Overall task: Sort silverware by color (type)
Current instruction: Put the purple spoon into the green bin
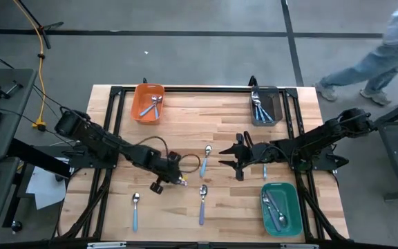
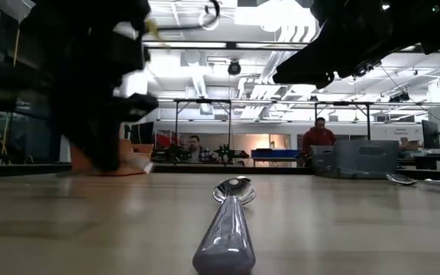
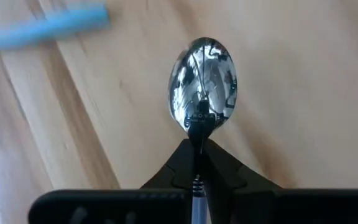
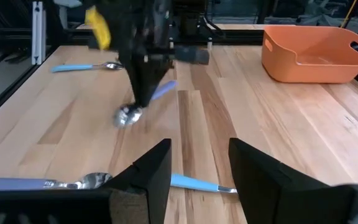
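I see a pale striped wood surface (image 1: 185, 124) with a black frame. The bins are orange (image 1: 148, 103), grey (image 1: 266, 106) and teal-green (image 1: 282, 209). Both arms are black; the left pincer (image 3: 194, 149) is black, pinching a spoon (image 3: 202, 84) with a mirror-silver bowl. Loose spoons have silver heads: one handle light blue (image 1: 135, 218), one purplish blue (image 2: 224, 237), another light blue (image 4: 194, 182). A yellow cable (image 1: 41, 48) runs over the grey floor.

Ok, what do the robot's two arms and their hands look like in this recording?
Both arms are black and jointed. The left arm trails a looping dark cable near its wrist and carries a small yellow tag by its left hand, which tapers to a narrow point. The right hand has two broad, wedge-shaped black fingers.
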